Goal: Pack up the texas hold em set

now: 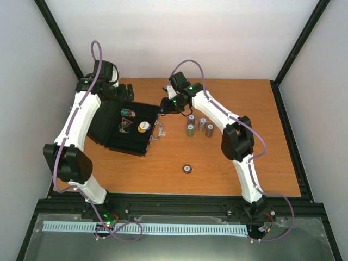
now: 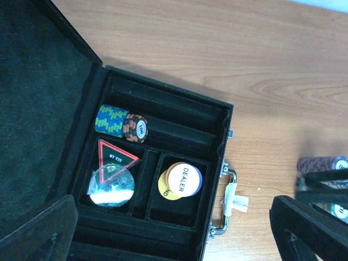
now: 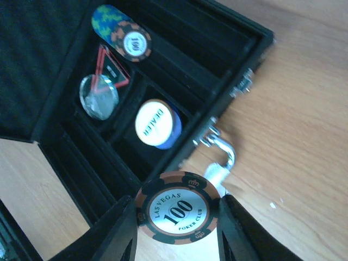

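The right wrist view shows the right tool point(image 1: 164, 105) clamped on a "100" chip stack point(image 3: 178, 207) near the handle point(image 3: 220, 152) of the open case point(image 1: 129, 130). The left wrist view shows chips point(image 2: 120, 122), token point(image 2: 115, 155) and discs point(image 2: 182, 179) inside. Overhead, the left tool point(image 1: 126, 92) gapes wide at the case's far edge, and loose stacks point(image 1: 191, 130) stand on the worktop point(image 1: 244, 163).

Between the black fingers of my right gripper point(image 3: 178, 231), the chip point(image 3: 178, 207) is orange-brown with black edge stripes and a white centre printed in black. Ahead of it the case point(image 3: 228, 38) is black all through, and its handle point(image 3: 225, 145) is silver. Inside, the stack point(image 3: 122, 33) runs green-and-blue, then orange-and-black. The triangular token point(image 3: 107, 72) is black edged in red. The dealer disc point(image 3: 156, 122) is white over blue. The table point(image 3: 304, 136) is orange woodgrain.
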